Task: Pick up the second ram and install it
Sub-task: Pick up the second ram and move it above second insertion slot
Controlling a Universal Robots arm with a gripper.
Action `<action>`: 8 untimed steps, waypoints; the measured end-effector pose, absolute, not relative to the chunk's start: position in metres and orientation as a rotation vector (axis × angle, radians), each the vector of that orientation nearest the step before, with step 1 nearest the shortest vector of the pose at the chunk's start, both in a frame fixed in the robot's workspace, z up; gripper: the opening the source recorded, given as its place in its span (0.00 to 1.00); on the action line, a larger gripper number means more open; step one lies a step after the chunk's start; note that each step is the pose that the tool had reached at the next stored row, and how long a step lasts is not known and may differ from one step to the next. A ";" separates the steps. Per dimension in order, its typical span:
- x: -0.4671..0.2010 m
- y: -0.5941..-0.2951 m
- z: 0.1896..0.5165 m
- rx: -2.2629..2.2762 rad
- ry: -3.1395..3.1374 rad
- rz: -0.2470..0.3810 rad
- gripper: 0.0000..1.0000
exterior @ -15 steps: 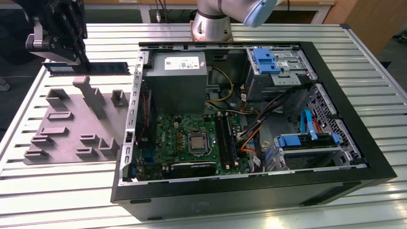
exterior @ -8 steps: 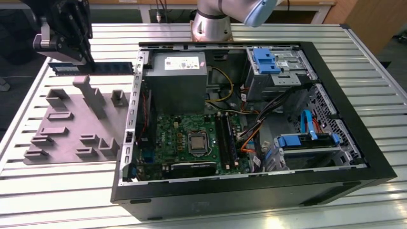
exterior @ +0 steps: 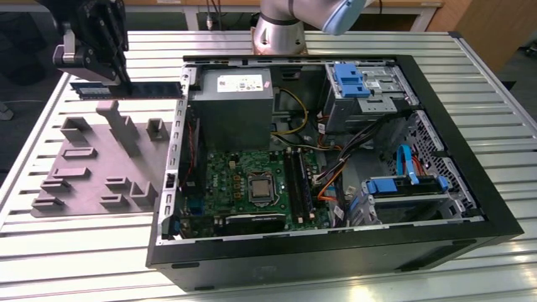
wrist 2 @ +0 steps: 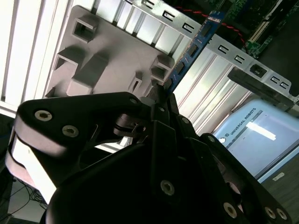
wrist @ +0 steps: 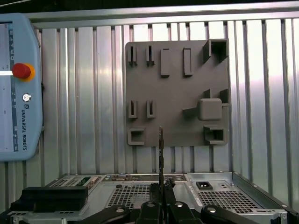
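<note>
My jaws are closed on the second ram, gripping it near its middle and holding it in the air above the grey fixture plate. Its long axis lies level, and one end points from the plate toward the open computer case just beside the plate. There is one stick, one plate and one case on the bench. The case's side wall stands between the plate and the motherboard.

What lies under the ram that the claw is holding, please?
The grey fixture on the slatted table; the ram hangs clear above them in the claw. The claw covers the ram's gripped part, and the fixture covers the table beneath.
</note>
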State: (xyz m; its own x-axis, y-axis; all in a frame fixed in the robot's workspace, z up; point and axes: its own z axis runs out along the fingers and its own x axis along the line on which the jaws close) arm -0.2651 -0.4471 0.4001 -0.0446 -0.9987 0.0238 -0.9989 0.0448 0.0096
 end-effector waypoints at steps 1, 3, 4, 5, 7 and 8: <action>-0.264 -0.447 0.400 2.155 -2.253 0.015 0.14; -0.262 -0.447 0.400 2.155 -2.253 0.015 0.14; -0.261 -0.447 0.400 2.155 -2.253 0.015 0.14; -0.260 -0.447 0.400 2.155 -2.253 0.015 0.14; -0.258 -0.447 0.400 2.155 -2.253 0.015 0.14; -0.257 -0.447 0.400 2.155 -2.253 0.015 0.14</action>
